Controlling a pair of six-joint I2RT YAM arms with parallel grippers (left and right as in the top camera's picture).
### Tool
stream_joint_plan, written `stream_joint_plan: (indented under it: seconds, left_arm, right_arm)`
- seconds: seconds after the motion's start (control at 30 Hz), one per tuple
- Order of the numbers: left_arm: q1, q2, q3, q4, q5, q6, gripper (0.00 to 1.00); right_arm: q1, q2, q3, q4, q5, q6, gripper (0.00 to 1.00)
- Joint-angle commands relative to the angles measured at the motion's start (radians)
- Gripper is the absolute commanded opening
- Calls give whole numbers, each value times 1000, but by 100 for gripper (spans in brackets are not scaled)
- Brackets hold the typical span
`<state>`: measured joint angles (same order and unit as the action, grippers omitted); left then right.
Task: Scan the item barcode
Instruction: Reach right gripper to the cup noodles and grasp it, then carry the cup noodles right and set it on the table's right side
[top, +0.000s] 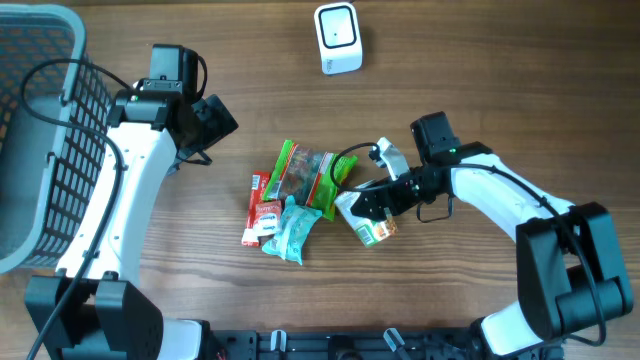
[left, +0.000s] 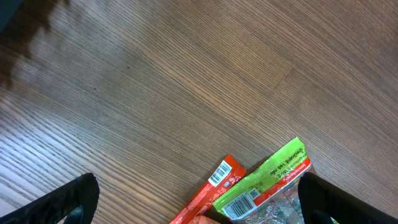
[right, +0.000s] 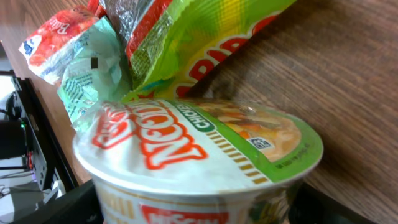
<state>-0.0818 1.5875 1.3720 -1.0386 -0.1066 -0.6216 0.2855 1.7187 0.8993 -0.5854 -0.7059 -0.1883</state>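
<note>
Item: chicken cup noodle (top: 375, 230), mid-table just right of the snack packets (top: 297, 190), between wide jaws of the right gripper (top: 368, 207), grip indeterminable; left gripper (top: 215, 118) spread, empty; scanner (top: 338, 38) far off, scan judged pending.

Table (top: 480, 90): a basket (top: 40, 150) stood at the left edge, and a scanner (top: 337, 38) at far centre, well apart from the rest. Mid-table lay a cluster: stick packet (top: 258, 210) leftmost, snack bag (top: 305, 172) just right of it, pouch (top: 290, 230) against their near ends. A noodle cup (top: 375, 232) lay on its side at the cluster's right, against the snack bag.
</note>
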Motion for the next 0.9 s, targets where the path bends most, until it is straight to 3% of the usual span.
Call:
stream_joint_plan:
  seconds: [0.0,0.1,0.33,0.6,0.87]
  left_arm:
    - [5,0,16,3,-2,16,100]
    - [5,0,16,3,-2,16,100]
    - [5,0,16,3,-2,16,100]
    - [5,0,16,3,-2,16,100]
    - [5,0,16,3,-2,16,100]
  right_arm:
    - [2,5,-17,9,5,-18,79]
    - [1,5,-7,10,-48,-10,68]
    - [1,4,-7,31,-53,42,61]
    - [-6,-56,-2,31,-53,91,59]
    - [-100,-262,-2,-31,-50,147,56]
